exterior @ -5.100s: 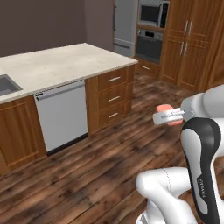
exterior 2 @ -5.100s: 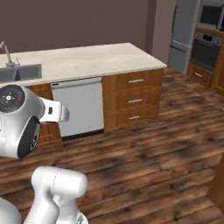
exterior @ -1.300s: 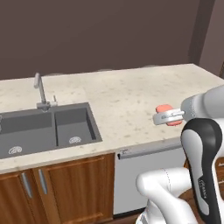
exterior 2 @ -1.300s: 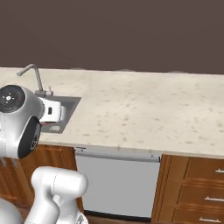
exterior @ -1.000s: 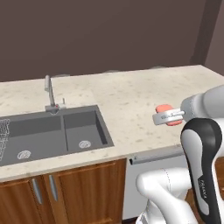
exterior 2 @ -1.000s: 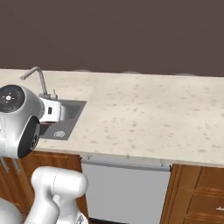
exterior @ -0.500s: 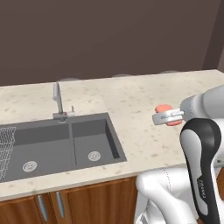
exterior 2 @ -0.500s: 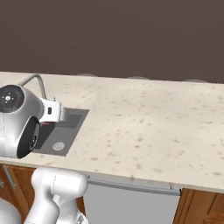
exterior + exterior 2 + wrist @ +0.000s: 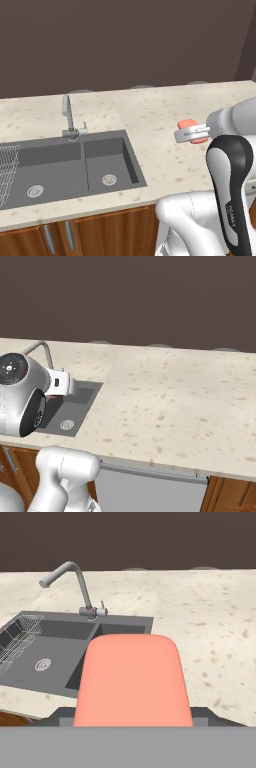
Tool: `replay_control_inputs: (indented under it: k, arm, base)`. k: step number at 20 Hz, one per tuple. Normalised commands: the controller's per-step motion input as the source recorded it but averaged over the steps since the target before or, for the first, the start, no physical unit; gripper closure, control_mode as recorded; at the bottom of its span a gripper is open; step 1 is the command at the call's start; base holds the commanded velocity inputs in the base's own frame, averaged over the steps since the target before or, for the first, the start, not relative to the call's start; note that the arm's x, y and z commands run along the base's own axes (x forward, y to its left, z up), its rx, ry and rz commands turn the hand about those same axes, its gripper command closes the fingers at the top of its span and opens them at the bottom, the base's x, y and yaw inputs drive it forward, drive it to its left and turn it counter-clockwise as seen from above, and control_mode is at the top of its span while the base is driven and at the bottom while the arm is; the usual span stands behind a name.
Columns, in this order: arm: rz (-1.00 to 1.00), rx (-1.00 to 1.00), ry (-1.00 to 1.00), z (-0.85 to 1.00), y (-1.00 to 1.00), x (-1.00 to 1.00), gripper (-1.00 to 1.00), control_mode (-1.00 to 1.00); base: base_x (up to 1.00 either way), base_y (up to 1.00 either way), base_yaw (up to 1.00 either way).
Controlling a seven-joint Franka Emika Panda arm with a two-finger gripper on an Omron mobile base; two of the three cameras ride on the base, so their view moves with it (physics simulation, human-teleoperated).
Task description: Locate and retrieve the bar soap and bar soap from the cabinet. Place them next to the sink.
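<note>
A salmon-pink bar soap hangs above the speckled counter, to the right of the sink, with my gripper shut on it. In the hand view the bar soap is large and close, and it hides most of the fingers. Beyond it lies the dark grey double-basin sink with its silver faucet. From the right base view my gripper sits over the sink's right basin. The cabinet is out of view.
A wire rack lies in the sink's left basin. The beige counter stretches wide to the right of the sink. A dark wall rises behind it. Wooden counter units with silver handles stand below.
The base has driven up to the counter, so the sink has slid rightward and nearer in the left base view. My gripper stays shut on the bar soap.
</note>
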Motion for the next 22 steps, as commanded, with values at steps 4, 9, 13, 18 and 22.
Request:
replay_control_inputs:
  k: [4,9,13,18,22]
  arm:
    - [0.0,0.0,0.0,0.0,0.0,0.0,1.0,1.0]
    - [0.0,0.0,0.0,0.0,0.0,0.0,1.0,1.0]
    - [0.0,0.0,0.0,0.0,0.0,0.0,1.0,-1.0]
    - [0.0,0.0,0.0,-0.01,-0.01,0.04,1.0,-1.0]
    - [0.0,0.0,0.05,-0.1,-0.08,0.51,1.0,-1.0]
  base:
    - [0.04,0.0,0.0]
    - [0.0,0.0,0.0]
    - [0.0,0.0,0.0]
    - [0.0,0.0,0.0]
    - [0.0,0.0,0.0]
